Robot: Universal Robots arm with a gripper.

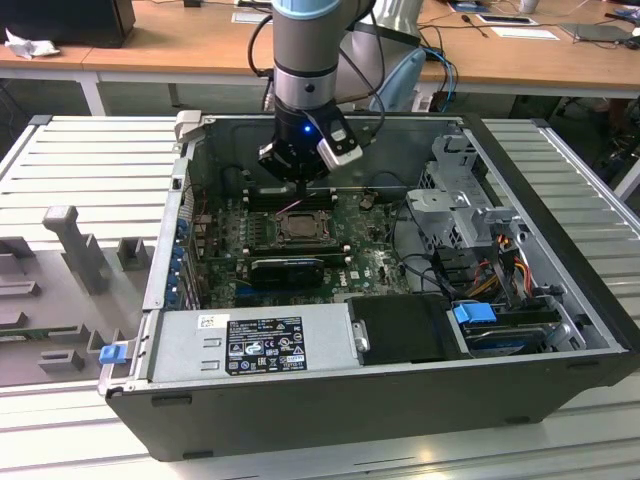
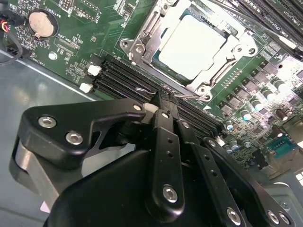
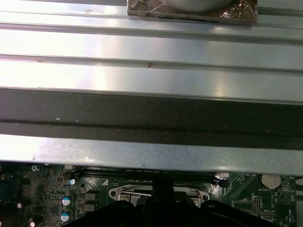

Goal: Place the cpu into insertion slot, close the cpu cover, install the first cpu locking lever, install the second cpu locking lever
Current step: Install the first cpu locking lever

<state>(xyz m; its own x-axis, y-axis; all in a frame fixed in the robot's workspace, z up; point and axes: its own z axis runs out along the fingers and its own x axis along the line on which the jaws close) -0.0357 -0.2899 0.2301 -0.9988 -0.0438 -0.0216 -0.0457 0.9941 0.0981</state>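
We start nearest, in the second wrist view: one gripper [image 2: 163,101] with its black fingers drawn together to a narrow tip, right down at a thin wire lever [image 2: 177,94] along the socket's edge beside the RAM slots [image 2: 128,78]. Whether the tip actually grips the wire we cannot tell.

Just past the tip, one cpu [image 2: 191,45] lies flat in the insertion slot [image 2: 156,57], its pale metal top showing through the window of the cpu cover [image 2: 142,28], which is folded down over it. So we judge placing done, cover closed, and lever work under way. We cannot tell if either lever is latched.

Counts: one cpu, one socket, one cover, one lever wire clearly seen, one coin battery [image 2: 40,23] on the green motherboard [image 2: 71,42].

Farther out, the exterior view shows the arm reaching down into one open computer case [image 1: 560,250], gripper [image 1: 300,183] just above the socket [image 1: 297,226], on the slatted metal table [image 1: 90,170].
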